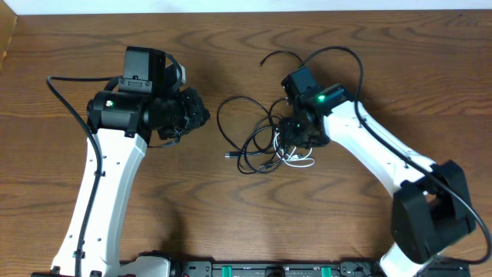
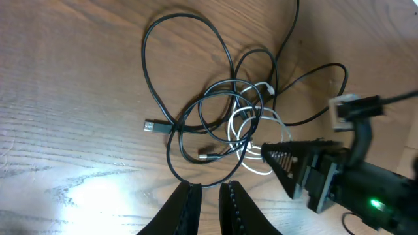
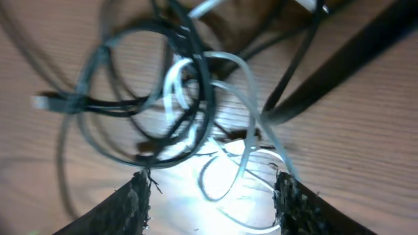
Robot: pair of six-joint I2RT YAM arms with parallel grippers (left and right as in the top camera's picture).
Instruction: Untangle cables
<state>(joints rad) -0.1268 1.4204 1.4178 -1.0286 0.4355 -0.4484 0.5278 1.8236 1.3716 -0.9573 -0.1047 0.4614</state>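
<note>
The cables lie in a messy knot in the middle of the counter. The right gripper is closer; it hangs right over the knot's right side with its jaws spread apart, holding nothing, and the white cable loops just under it. The left gripper is slightly open and empty, off to the knot's left

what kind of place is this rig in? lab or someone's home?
Likely a robot lab bench: plain wooden table, left arm and right arm mounted at one edge, a tangle of cables between them.
</note>
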